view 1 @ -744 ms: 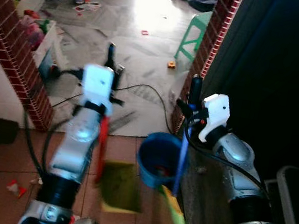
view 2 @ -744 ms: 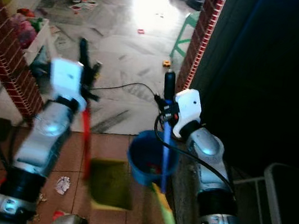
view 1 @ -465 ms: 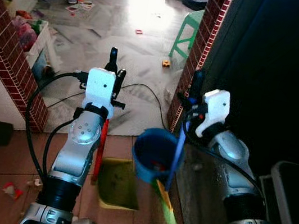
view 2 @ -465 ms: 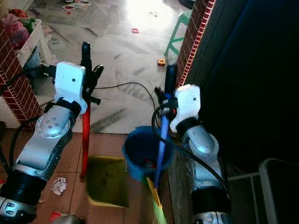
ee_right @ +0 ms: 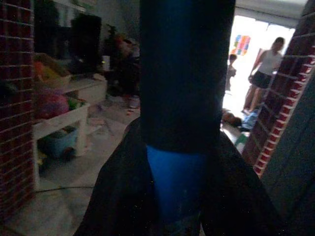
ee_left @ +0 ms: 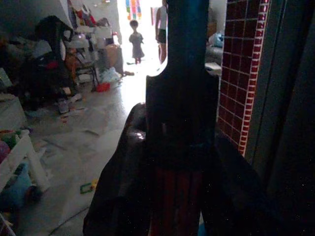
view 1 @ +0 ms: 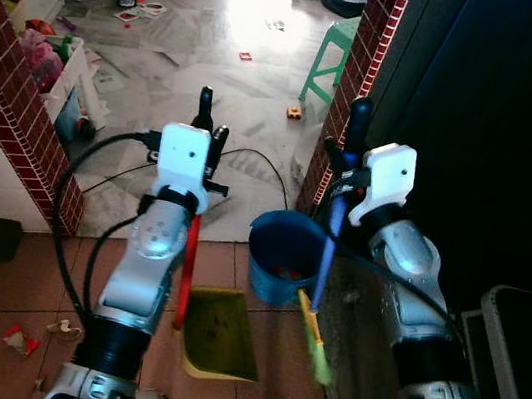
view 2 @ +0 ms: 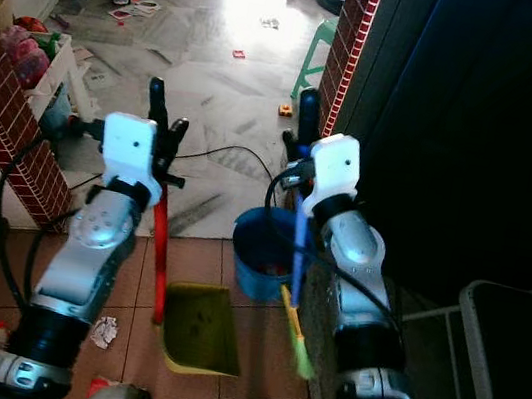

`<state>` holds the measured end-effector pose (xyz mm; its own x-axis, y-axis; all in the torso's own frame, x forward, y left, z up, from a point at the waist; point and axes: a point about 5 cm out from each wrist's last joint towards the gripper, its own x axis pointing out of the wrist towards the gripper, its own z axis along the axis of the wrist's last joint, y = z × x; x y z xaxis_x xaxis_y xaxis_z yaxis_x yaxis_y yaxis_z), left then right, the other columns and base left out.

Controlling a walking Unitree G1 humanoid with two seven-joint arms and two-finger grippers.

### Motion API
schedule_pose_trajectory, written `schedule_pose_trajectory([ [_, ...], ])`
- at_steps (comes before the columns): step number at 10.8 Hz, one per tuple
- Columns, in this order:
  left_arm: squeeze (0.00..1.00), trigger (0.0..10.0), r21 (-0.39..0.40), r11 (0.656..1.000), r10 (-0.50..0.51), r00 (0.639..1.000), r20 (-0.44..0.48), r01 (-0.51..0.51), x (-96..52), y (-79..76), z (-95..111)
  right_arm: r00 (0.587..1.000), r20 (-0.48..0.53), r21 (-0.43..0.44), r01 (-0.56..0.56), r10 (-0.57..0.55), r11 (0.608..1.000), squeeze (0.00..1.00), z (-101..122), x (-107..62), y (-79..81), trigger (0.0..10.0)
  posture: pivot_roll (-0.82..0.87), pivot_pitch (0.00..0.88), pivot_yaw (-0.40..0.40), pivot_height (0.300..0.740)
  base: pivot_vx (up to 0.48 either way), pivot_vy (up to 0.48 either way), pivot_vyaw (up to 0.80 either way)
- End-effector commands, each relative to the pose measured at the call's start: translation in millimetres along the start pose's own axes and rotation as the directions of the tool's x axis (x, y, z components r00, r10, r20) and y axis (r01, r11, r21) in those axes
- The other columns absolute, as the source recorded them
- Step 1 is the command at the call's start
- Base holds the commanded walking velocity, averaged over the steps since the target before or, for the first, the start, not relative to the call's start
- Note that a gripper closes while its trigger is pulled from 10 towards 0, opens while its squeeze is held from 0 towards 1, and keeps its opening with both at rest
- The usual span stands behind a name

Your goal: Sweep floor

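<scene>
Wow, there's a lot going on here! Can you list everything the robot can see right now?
dustpan: one, yellow-green, red handle, on the tiled floor between the arms
broom: one, blue handle, yellow-green bristles, beside the bucket
bucket: one, blue, on the floor ahead
stool: one, green, by the brick pillar
cable: one, black, across the grey floor
paper scraps: a few, on the tiles at the left
people: at least two, in the bright doorway
left gripper: shut on the dustpan handle
right gripper: shut on the broom handle
</scene>
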<state>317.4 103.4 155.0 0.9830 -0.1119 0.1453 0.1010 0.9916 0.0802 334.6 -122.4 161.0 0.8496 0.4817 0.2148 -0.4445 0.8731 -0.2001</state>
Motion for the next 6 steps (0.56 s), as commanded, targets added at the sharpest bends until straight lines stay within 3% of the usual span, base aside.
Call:
schedule_pose_trajectory([
  [1, 0.0, 10.0, 0.001, 1.0, -0.005, 0.999, 0.035, 0.005, -1.8, -2.1, 7, 0.997, 0.006, 0.015, -0.074, 0.074, 0.997, 0.0, 3, -2.1, 7.2, 10.0, -0.01, 0.018, -0.005, 0.74, 0.0, 0.0, 0.0],
  [3, 0.0, 10.0, -0.008, 0.999, -0.039, 0.999, 0.014, 0.039, -6.0, -7.3, 2, 0.972, -0.16, 0.023, -0.169, 0.171, 0.985, 0.0, -20, -24.3, 5.4, 10.0, -0.02, 0.018, -0.004, 0.74, 0.0, 0.0, 0.0],
  [6, 0.0, 10.0, 0.001, 0.999, -0.04, 0.999, 0.001, 0.04, -7.2, -5.5, 0, 0.961, -0.251, -0.018, -0.122, 0.114, 0.992, 0.0, -28, -40.1, -9.1, 10.0, -0.02, 0.013, 0.0, 0.74, 0.0, 0.0, 0.0],
])
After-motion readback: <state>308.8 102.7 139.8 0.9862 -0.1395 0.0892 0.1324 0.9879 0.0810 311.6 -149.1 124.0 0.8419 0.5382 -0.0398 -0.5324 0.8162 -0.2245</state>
